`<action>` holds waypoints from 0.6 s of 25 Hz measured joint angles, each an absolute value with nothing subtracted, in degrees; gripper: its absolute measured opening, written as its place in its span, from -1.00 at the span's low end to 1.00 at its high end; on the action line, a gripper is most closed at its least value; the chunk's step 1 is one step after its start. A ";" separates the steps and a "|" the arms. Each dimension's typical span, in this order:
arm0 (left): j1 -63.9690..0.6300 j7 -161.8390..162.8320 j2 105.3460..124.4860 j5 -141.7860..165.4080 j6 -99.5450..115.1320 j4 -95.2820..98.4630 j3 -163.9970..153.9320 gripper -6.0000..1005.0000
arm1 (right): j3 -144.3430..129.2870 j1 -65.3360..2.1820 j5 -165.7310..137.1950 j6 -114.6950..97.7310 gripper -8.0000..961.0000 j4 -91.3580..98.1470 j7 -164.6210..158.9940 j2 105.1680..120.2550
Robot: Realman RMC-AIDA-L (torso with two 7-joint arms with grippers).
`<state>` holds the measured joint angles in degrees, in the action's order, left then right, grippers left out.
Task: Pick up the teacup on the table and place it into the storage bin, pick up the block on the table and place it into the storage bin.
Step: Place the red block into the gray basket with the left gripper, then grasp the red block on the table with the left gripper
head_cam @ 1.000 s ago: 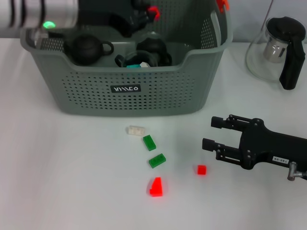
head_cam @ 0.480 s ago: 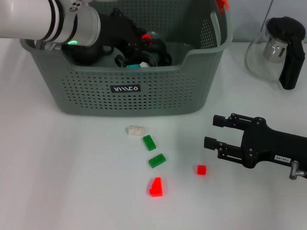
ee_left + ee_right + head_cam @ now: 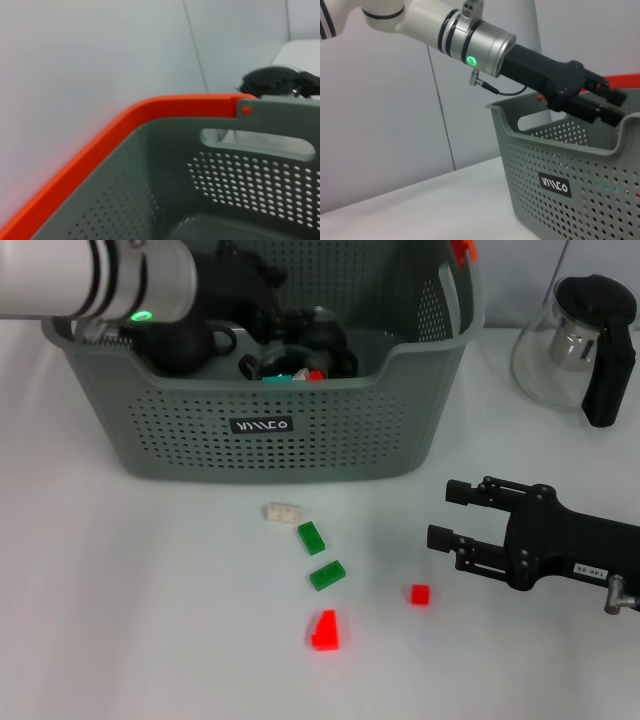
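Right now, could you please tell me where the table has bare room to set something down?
The white table is bare left of the loose plastic blocks: cream, two green, two red. It is mostly bare beside the right gripper, open by the small red block, but crowded inside the grey-green perforated storage bin, where the left gripper reaches among dark teaware.

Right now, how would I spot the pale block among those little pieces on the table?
Start at the bin. In front of its label lie scattered blocks; the pale block is nearest the bin, beside a green block. It alone is whitish.
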<state>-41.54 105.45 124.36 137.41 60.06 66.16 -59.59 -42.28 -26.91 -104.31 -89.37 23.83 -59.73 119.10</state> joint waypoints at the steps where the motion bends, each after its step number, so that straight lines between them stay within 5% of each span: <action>1: -40.65 105.45 124.36 135.86 60.46 67.36 -59.43 -0.15 | -42.27 -26.88 -104.32 -89.38 0.43 23.83 -59.74 119.09; 7: -30.17 98.75 122.92 108.75 80.42 71.71 -52.08 0.11 | -41.57 -26.32 -104.32 -89.53 0.43 23.89 -59.68 119.12; 15: -22.90 85.80 124.20 102.84 97.46 68.36 -45.55 0.20 | -40.96 -25.70 -104.36 -92.43 0.43 24.31 -60.07 118.79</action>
